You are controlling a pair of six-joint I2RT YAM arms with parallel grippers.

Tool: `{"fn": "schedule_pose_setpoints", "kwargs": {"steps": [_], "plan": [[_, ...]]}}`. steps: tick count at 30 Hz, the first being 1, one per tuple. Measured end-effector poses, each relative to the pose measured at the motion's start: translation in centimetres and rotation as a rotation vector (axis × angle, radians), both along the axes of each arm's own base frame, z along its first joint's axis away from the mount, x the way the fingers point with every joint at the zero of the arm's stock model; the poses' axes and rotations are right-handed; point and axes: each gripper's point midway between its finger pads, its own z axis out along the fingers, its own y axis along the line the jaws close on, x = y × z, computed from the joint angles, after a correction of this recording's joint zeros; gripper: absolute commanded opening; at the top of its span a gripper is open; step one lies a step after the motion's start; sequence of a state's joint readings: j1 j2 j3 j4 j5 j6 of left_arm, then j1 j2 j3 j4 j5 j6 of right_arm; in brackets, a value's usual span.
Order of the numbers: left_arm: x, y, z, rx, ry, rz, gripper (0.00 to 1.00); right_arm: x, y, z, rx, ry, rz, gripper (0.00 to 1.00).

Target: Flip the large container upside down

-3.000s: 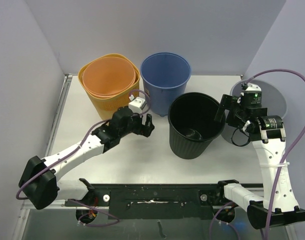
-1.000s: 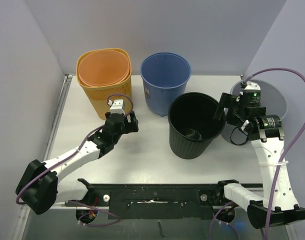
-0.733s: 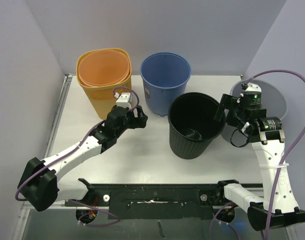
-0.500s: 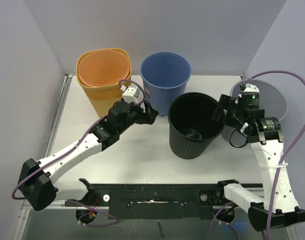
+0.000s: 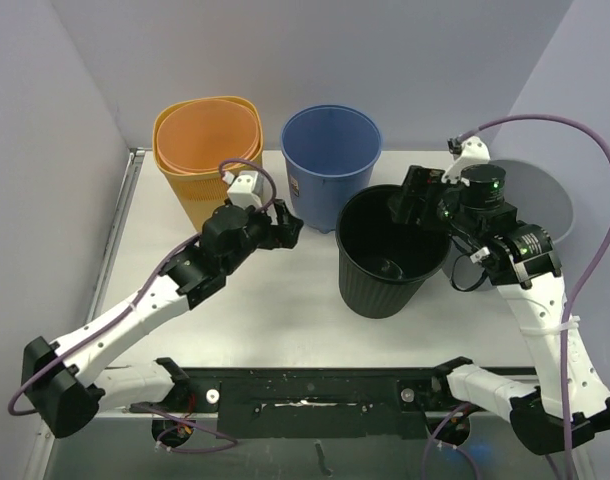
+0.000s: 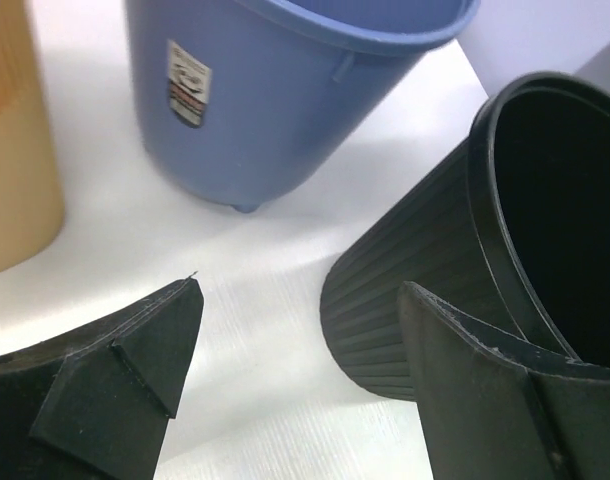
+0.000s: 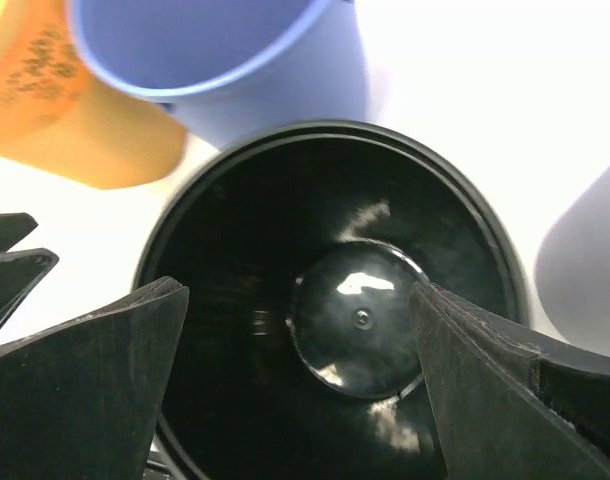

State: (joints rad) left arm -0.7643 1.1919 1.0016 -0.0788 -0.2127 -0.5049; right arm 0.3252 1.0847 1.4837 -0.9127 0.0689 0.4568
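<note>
White tabletop (image 5: 285, 300), lilac walls (image 5: 315, 50) | left gripper (image 6: 300, 295) and right gripper (image 7: 297, 300) both spread | black ribbed plastic bin (image 5: 385, 295), centre-right: left wrist shows ribbed side, right wrist glossy floor.

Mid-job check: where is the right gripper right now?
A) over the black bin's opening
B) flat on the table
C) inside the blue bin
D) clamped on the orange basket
A: the right gripper hangs over the black bin, its wrist view looking straight down to the bin's floor.
</note>
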Motion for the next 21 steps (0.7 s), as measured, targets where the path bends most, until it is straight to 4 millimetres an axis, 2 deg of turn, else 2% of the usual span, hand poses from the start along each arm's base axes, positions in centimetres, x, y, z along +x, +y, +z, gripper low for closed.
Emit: {"fn": "schedule_pose_setpoints", "kwargs": {"steps": [3, 5, 10, 12, 15, 18, 21], "plan": [[-0.8, 2.4, 1.4, -0.001, -0.026, 0.064, 0.79, -0.4, 3.0, 1.8, 0.006, -0.073, 0.118, 0.98], [-1.1, 3.6, 2.3, 0.003, -0.035, 0.100, 0.79, -1.1, 5.4, 2.1, 0.002, -0.095, 0.216, 0.97], [-1.4, 6.5, 2.6, 0.045, -0.004, 0.216, 0.79, -4.7, 11.4, 0.6, -0.033, -0.055, 0.476, 0.98], [-1.8, 8.0, 2.4, 0.047, 0.004, 0.269, 0.79, -6.1, 12.9, -0.5, -0.065, -0.021, 0.549, 0.98], [-2.9, 10.2, 2.4, 0.010, -0.008, 0.331, 0.79, -7.4, 13.8, -2.2, -0.114, 0.037, 0.607, 0.97], [-3.6, 11.3, 2.2, -0.016, -0.015, 0.361, 0.79, -7.5, 13.5, -4.3, -0.180, 0.110, 0.613, 0.88], [-3.3, 11.2, 1.7, -0.011, -0.002, 0.373, 0.79, -7.4, 13.4, -6.4, -0.240, 0.179, 0.606, 0.71]]}}
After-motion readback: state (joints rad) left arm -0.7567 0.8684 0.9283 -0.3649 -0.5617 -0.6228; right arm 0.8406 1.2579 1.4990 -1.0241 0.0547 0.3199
